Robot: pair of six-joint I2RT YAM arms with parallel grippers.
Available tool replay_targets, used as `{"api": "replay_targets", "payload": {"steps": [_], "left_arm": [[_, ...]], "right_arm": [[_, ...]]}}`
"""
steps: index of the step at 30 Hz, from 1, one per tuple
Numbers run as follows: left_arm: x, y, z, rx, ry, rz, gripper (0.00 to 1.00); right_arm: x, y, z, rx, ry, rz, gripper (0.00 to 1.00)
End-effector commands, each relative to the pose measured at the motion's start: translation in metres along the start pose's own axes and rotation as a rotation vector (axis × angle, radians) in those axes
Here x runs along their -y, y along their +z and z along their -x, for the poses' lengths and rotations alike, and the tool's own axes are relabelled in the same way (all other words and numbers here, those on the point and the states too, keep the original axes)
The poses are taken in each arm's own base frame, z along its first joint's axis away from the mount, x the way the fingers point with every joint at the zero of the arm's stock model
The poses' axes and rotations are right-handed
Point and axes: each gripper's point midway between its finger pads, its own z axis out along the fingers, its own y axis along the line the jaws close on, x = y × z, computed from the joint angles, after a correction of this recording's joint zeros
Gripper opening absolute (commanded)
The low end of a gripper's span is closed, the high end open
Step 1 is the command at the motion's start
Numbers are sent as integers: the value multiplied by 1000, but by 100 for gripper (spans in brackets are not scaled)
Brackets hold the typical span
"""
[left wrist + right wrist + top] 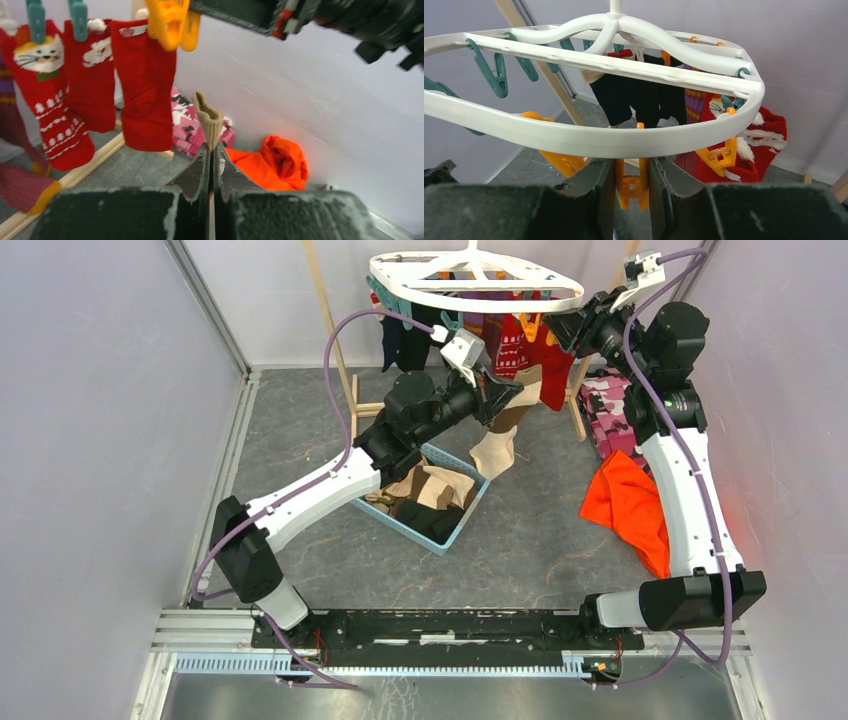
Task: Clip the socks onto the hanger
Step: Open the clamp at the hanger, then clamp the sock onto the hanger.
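Left hand point(212, 151) pinches beige sock point(209, 117); right hand point(630, 165) squeezes orange clip point(630, 191) on hanger point(599, 141), beside red socks point(145, 90)

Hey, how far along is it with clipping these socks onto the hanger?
Done: red socks and dark socks hang clipped on the hanger. In hand: the left gripper pinches a beige sock near it, while the right gripper closes on an orange clip. Left: clipping that sock, plus more socks in the basket.
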Motion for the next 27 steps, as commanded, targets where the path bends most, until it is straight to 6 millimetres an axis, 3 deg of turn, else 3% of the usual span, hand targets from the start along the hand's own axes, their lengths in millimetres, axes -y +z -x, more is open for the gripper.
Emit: {"api": "replay_targets", "payload": {"steps": [1, 5, 16, 27], "left_arm": [[-23, 2, 2, -24, 178, 102, 2], [-41, -1, 7, -18, 322, 216, 2], [-34, -6, 19, 216, 684, 272, 2], [-51, -2, 25, 305, 785, 546, 2]], "right_arm": [[-12, -10, 16, 48, -6, 29, 12], [-11, -11, 16, 50, -2, 19, 12], [-7, -10, 11, 44, 33, -3, 12], [-2, -12, 5, 40, 114, -45, 12]]}}
